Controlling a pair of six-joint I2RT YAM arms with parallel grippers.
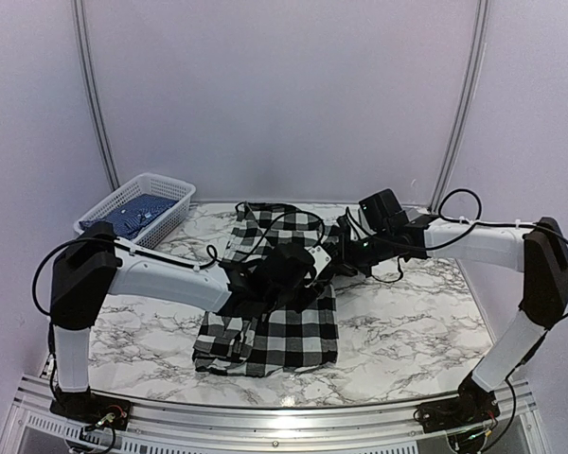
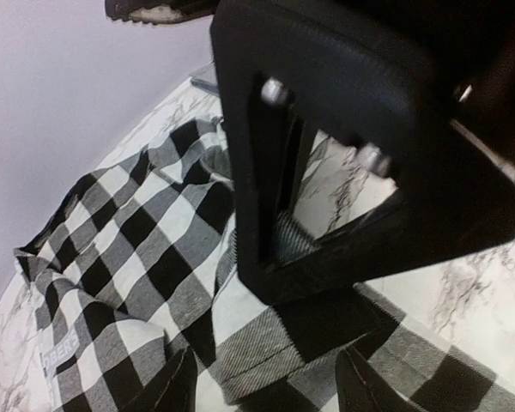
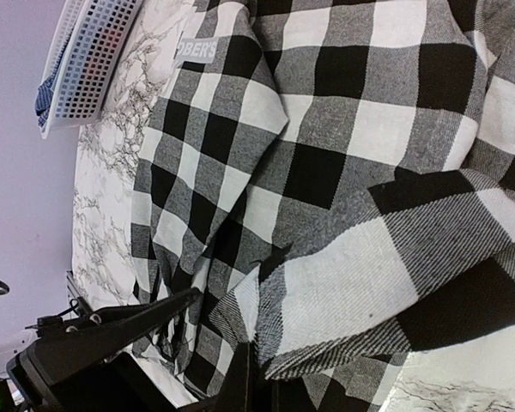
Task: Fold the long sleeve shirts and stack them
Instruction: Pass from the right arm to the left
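While the shirt [image 1: 282, 342] lies partly folded in the middle of the table [image 1: 417, 322], both arms meet over its far right part. The left claw [image 1: 308, 270] is above the cloth and the right claw [image 1: 348, 248] is at the right edge. A basket [image 1: 175, 187] stands at the far left.

From the left wrist, the left claw's fingers [image 2: 167, 386] stand well apart astride a folded hem and appear to grip nothing.

From the right wrist, the right claw [image 3: 249, 378] is pinched shut on a raised hem of the shirt, with checks draping away.

To fold well, I judge the left claw should close on the hem's full thickness before either arm carries. Both arms should then travel level, so the fold lands square.
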